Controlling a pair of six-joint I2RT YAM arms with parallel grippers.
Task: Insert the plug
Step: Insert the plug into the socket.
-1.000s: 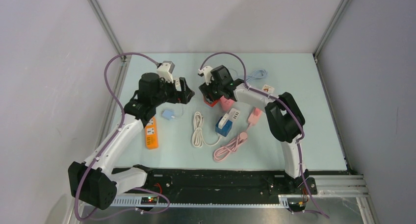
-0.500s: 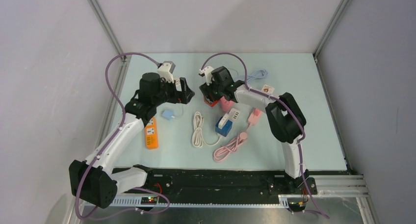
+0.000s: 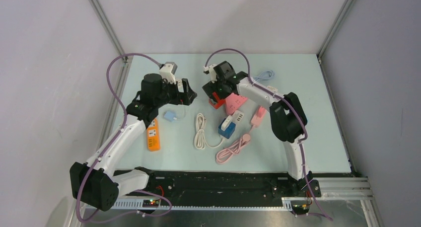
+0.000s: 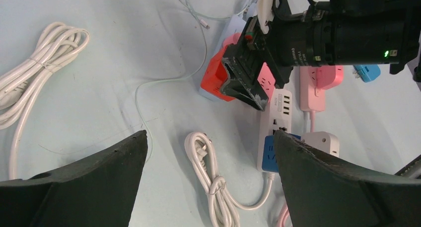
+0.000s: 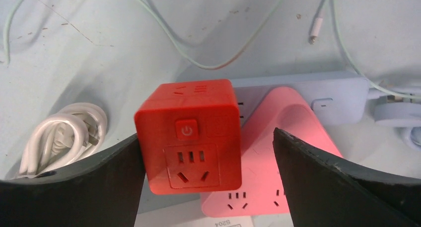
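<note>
Around red cube (image 5: 188, 137), end effector (image 5: 207, 135) wider

Orange power strip (image 3: 153, 135) lay near the desk's (image 3: 317, 137) left edge; small blue block (image 3: 170, 115), possibly an adapter, just beside it; pink cord (image 3: 231, 150) coiled centre-front.

The left arm (image 3: 117, 140) and right arm (image 3: 296, 160) are built alike: slim white links between bulky black joints. A purple cable (image 3: 111, 83) runs along each arm in loose loops. Each wrist carries a small white-and-grey camera (image 3: 169, 68). The right wrist's black housing (image 4: 357, 33) shows a green light (image 4: 386, 53) and faint white lettering. The fingers (image 5: 74, 192) are dark and wedge-shaped, with scuffed, pale edges.
</note>
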